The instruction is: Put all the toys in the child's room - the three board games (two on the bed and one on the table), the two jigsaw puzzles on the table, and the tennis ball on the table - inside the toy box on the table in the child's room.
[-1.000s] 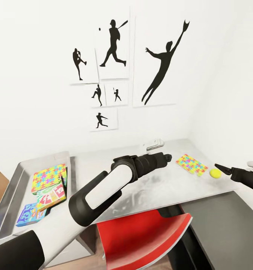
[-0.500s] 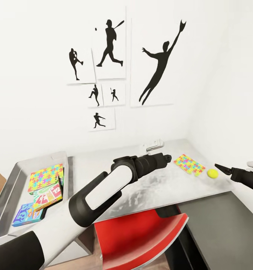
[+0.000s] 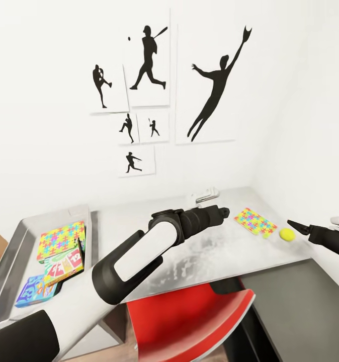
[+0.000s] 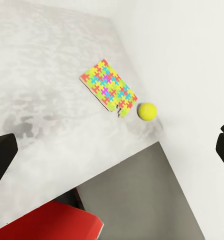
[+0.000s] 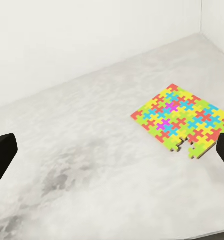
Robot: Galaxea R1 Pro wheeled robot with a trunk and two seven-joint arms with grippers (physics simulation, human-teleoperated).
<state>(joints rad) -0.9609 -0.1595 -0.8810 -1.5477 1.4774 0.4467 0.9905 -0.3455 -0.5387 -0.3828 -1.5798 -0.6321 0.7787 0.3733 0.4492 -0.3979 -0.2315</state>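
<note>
While both arms reach over the bench [image 3: 189, 256], the left tool [image 4: 112, 150] and right tool [image 5: 112, 155] each hold their fingers wide apart, gripping nothing. One puzzle [image 3: 255, 221] lies flat near the bench's right end, the ball [image 3: 287, 234] just beside it, apart. The toy box [image 3: 18, 241] at the left end holds a second puzzle [image 3: 62, 239] and two game boxes [image 3: 63, 265]. A red chair [image 3: 189, 322] stands below.
</note>
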